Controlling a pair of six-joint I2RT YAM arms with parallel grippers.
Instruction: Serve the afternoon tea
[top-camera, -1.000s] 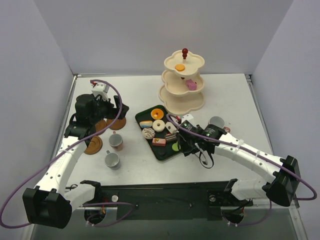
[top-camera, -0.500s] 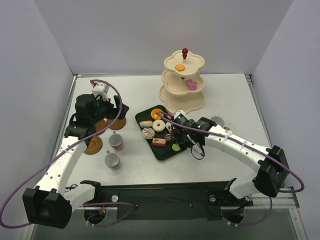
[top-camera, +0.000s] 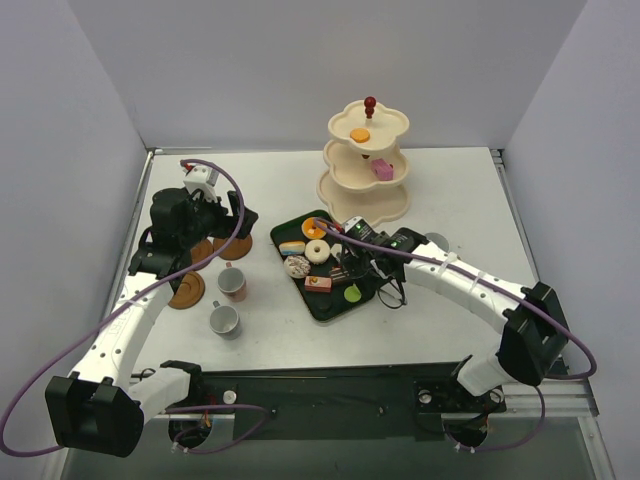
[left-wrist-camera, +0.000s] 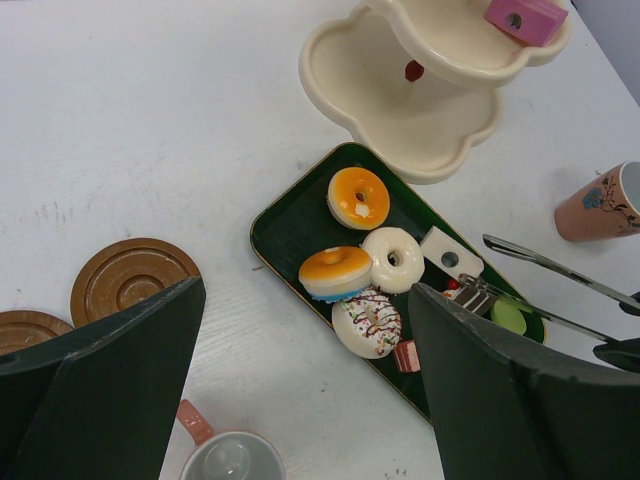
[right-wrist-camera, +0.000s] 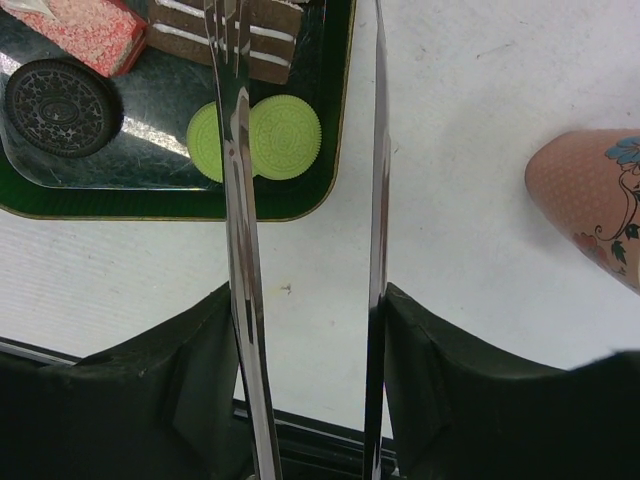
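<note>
The cream three-tier stand (top-camera: 365, 190) with a red knob (top-camera: 370, 101) stands at the back, with an orange sweet (top-camera: 360, 135) on the top tier and a pink one (top-camera: 382, 170) on the middle tier. Toy sweets lie on the dark green tray (top-camera: 326, 305): donuts (left-wrist-camera: 358, 197), two green macarons (right-wrist-camera: 285, 137) and a chocolate cake slice (right-wrist-camera: 270, 45). My right gripper (top-camera: 368, 268) is shut on the metal tongs (right-wrist-camera: 240, 250). Their open tips reach the white square sweet. My left gripper (left-wrist-camera: 305, 400) is open and empty above the brown saucers (top-camera: 186, 290). Two cups (top-camera: 233, 283) stand left of the tray.
A third pink cup (right-wrist-camera: 595, 200) stands right of the tray, close behind my right arm, and also shows in the top view (top-camera: 435, 242). A dark round cookie (right-wrist-camera: 55, 95) and a pink cake slice (right-wrist-camera: 90, 25) lie at the tray's near end. Side walls enclose the table.
My right arm has swung left over the tray with the tongs, bringing the tips to the white square sweet. My left arm has not moved.
</note>
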